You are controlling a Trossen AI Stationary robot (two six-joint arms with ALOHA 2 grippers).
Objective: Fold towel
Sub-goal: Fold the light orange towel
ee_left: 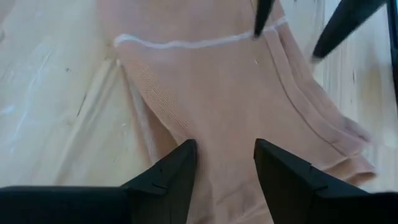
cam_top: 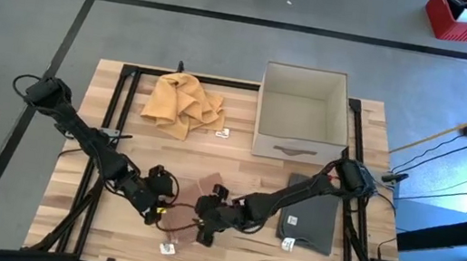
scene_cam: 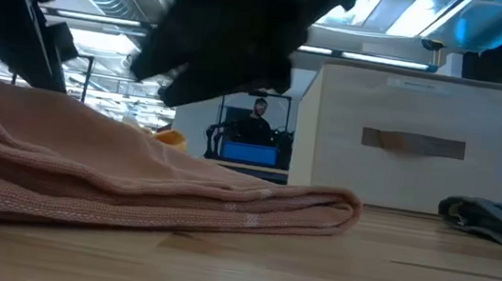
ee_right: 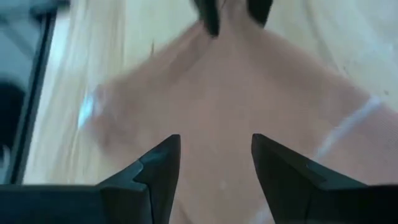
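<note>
Pale pink folded cloth towel (cam_top: pixel 189 208) lies flat at table's near edge, between both grippers. Left gripper (ee_left: pixel 224 163) over towel's left side, fingers parted, nothing between them. Right gripper (ee_right: pixel 214 158) over towel's right side, fingers parted, likewise empty. Dark grey folded towel (cam_top: pixel 313 217) right of that. Mustard crumpled cloth (cam_top: pixel 184 103) and beige fabric box (cam_top: pixel 302 113) at far edge of light wooden table (cam_top: pixel 110 223).

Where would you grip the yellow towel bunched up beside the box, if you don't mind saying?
Probably from above, on a raised ridge of the yellow towel: it lies crumpled, showing no flat corner, and the box stands close on one side, so come down over the side away from it.
</note>
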